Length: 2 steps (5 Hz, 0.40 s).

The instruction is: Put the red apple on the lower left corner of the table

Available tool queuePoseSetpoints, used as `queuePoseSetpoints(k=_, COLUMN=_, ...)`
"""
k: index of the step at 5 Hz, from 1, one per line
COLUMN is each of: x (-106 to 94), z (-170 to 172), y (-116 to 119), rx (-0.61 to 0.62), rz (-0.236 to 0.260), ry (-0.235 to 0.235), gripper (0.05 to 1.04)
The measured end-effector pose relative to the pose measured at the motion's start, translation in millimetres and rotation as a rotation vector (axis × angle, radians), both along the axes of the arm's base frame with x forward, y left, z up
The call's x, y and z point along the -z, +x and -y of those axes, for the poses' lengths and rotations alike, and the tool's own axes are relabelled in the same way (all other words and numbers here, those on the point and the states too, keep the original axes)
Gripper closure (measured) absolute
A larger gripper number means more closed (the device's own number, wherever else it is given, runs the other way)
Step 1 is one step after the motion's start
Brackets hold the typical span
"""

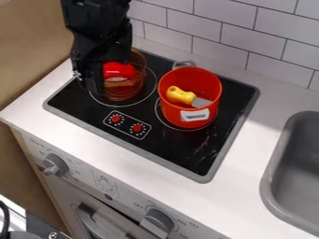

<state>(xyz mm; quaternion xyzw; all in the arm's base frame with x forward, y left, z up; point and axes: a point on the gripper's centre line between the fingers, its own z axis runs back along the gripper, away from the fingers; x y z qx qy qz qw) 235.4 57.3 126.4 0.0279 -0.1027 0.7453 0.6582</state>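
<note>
The gripper (95, 63) hangs at the upper left, over the left burner and against the left side of a see-through amber pot (138, 86). Right beside the gripper is a rounded red thing, which looks like the red apple (118, 70), partly covered by it. Whether the gripper holds the apple, or the apple rests in the pot, I cannot tell. Something brownish shows below the apple within the amber pot.
An orange-red pot (171, 109) with grey handles stands on the right burner, holding a yellow-handled toy (180, 95). The white counter (81, 135) borders the black stove (187, 154). A grey sink (274, 186) is at the right; a tiled wall (237, 39) rises behind.
</note>
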Motion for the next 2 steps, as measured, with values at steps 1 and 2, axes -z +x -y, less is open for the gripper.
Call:
queuePoseSetpoints(k=1, x=6.3, z=0, y=-1, rx=0.001, rz=-0.023, ry=-0.003, gripper=0.083)
queuePoseSetpoints(k=2, x=17.7, z=-5, y=23, rx=0.017, rz=-0.024, ry=0.005, gripper=0.083)
